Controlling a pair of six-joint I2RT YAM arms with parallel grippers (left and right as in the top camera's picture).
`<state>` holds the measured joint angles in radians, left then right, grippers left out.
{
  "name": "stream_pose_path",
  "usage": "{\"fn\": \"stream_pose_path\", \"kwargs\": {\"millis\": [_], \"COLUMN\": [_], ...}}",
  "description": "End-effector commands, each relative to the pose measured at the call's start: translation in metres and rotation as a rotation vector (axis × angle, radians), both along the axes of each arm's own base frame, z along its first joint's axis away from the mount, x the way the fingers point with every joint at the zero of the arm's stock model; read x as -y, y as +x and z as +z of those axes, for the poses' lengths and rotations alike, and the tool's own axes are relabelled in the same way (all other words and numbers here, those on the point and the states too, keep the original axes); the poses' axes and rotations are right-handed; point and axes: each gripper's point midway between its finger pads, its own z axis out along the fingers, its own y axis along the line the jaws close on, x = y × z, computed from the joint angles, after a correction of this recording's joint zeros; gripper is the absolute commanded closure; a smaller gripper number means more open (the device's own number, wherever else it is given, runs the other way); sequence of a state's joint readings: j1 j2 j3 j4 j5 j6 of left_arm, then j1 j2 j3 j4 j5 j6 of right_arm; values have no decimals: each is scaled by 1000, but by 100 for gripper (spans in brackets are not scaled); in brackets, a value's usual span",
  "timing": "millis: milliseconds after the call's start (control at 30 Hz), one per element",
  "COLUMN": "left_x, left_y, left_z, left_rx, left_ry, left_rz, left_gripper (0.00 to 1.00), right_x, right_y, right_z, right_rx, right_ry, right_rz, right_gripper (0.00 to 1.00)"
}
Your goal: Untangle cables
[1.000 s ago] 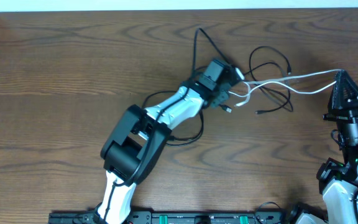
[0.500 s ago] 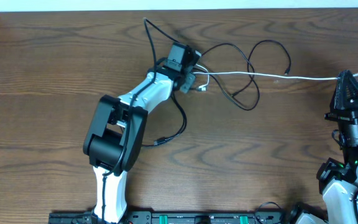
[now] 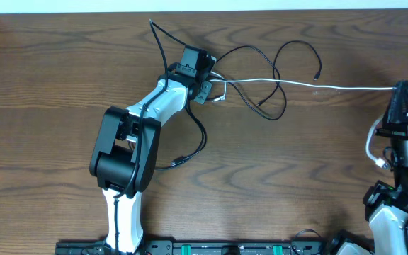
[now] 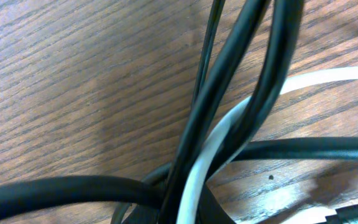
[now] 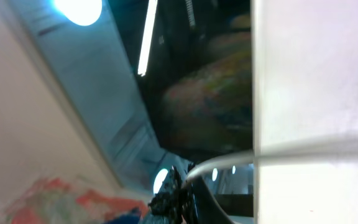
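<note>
Looking at the overhead view, the whole thing turns on the white cable (image 3: pixel 310 86). It runs in a nearly straight line left to right across the tabletop (image 3: pixel 62 85), drawn tight between the two claws. The tangle is at the left end, right at the left claw (image 3: pixel 205 83) and well apart from the right claw (image 3: pixel 404 91). So the left arm is the one sitting on the knot, and the right one is just anchoring the far end.

The black cables (image 4: pixel 227 62) loop out from the left claw and cross the white line between the claws, much nearer the left. In the left wrist view they cross over and under the white one right in front of the lens, so it's not free yet.

Left claw is pinched down tight, on the black bundle as far as I can see. I can't tell if the white one is in that pinch too. Right claw is closed to a point on the white cable, with the spare tail and plug hanging in a small loop beside the arm.

My guess is the next pull has to go along that white line, or the black loops will just cinch up.
</note>
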<state>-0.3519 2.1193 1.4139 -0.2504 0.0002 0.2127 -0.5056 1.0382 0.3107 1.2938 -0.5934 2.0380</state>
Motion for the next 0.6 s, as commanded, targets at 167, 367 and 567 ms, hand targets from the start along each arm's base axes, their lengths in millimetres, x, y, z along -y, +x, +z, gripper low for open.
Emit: {"fn": "stream_pose_path", "kwargs": {"millis": [167, 367, 567], "left_x": [-42, -64, -77], "left_y": [4, 6, 8], "left_z": [-10, -12, -12], "left_rx": [-13, -31, -34], "left_ry": [90, 95, 95], "left_rz": [104, 148, 175], "left_gripper": [92, 92, 92], "right_x": [68, 104, 126], "right_y": [-17, -35, -44], "right_z": [-1, -12, -30], "right_rx": [-36, -85, -163], "right_ry": [15, 18, 54], "right_rz": [-207, -309, -349], "right_gripper": [99, 99, 99]}}
